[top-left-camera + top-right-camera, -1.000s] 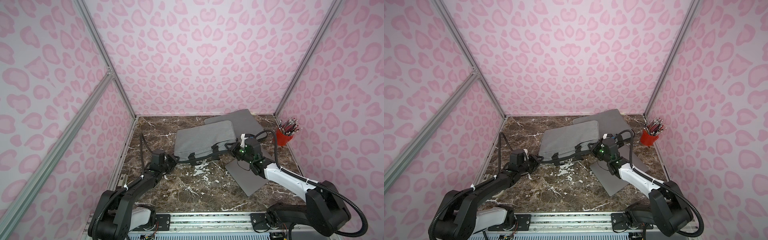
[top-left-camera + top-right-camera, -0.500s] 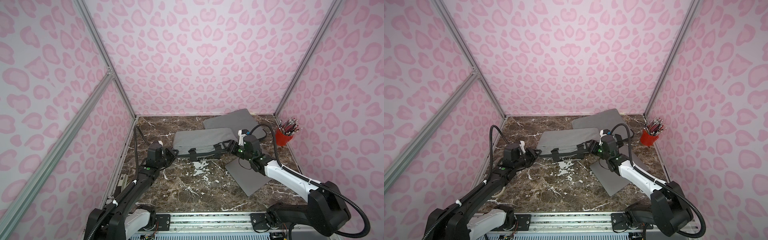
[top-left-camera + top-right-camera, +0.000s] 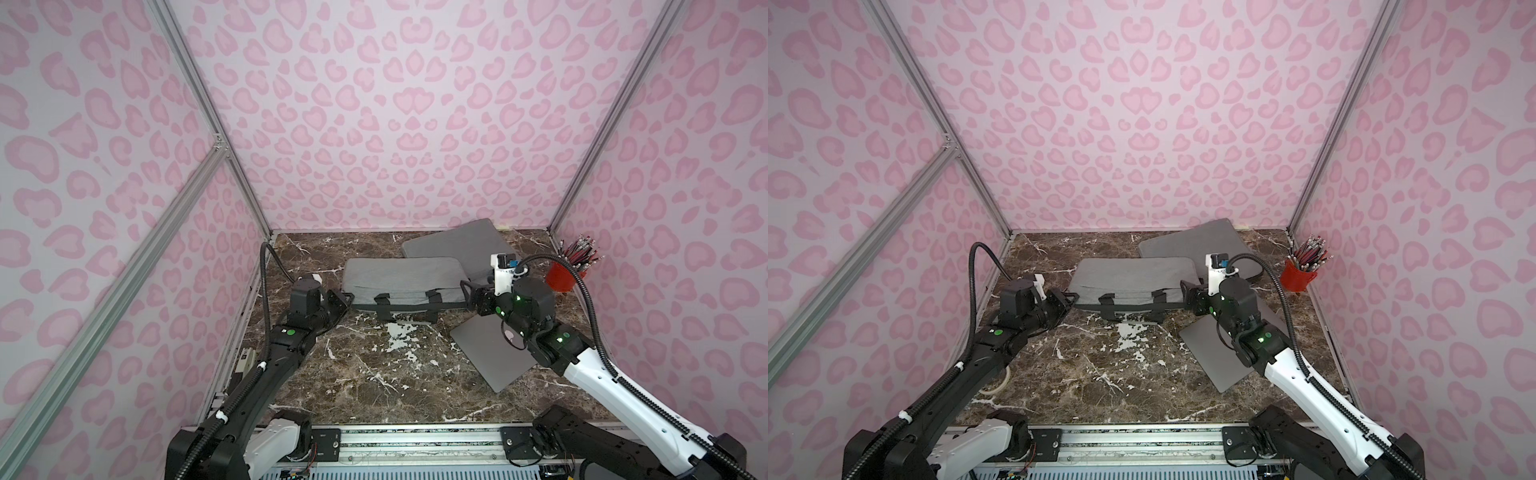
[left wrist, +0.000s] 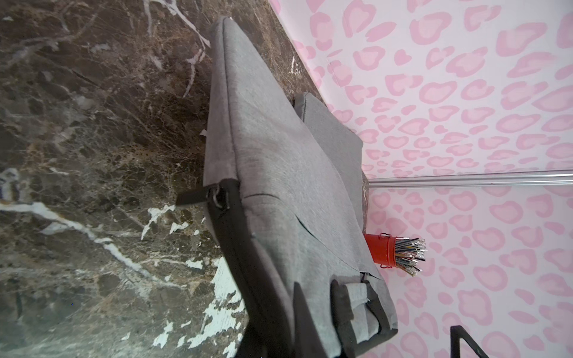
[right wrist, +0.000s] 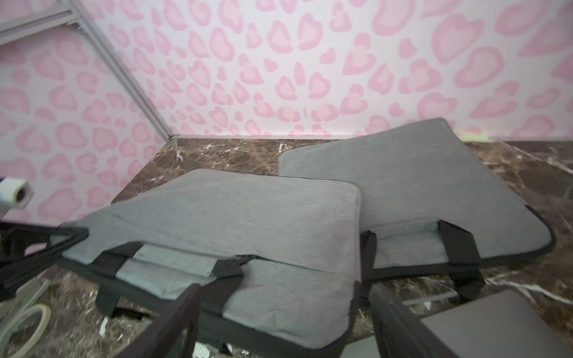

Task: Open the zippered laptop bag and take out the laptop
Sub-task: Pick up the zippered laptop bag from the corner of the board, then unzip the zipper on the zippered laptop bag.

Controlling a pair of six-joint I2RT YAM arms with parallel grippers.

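Both top views: bag (image 3: 402,276) is mid-table (image 3: 365,374), near edge held up off the table by the left gripper, handles toward the robot, w/ a 2nd bag (image 3: 457,243) behind it to the right. Laptop (image 3: 486,357) is outside both, flat on the table near-right of the bag, partly under the right arm. Red cup (image 3: 563,279) of pencils sits by the right wall. Left arm runs from its base up the left side, wrist well above the table, left gripper (image 3: 347,297) pointing sideways at the bag's left near corner, right on the black edge. It looks pinched tight, but can't tell if it's got fabric or a zip pull. Right arm comes up over the laptop, elbow bent, wrist turned inward, right gripper (image 3: 465,296) at the bag's right near corner. Left wrist cam: looks along the bag (image 4: 279,173) from its end, black trim and a strap tab close up, 2nd bag (image 4: 336,139) and cup (image 4: 379,249) past it. Its own fingers show at the bottom edge, closed on the black trim. Right wrist cam: fingers (image 5: 173,328) spread wide, one either side of the bag's (image 5: 248,217) corner, not clamped on anything. Laptop (image 5: 502,316) shows beside one finger, 2nd bag (image 5: 418,186) behind.
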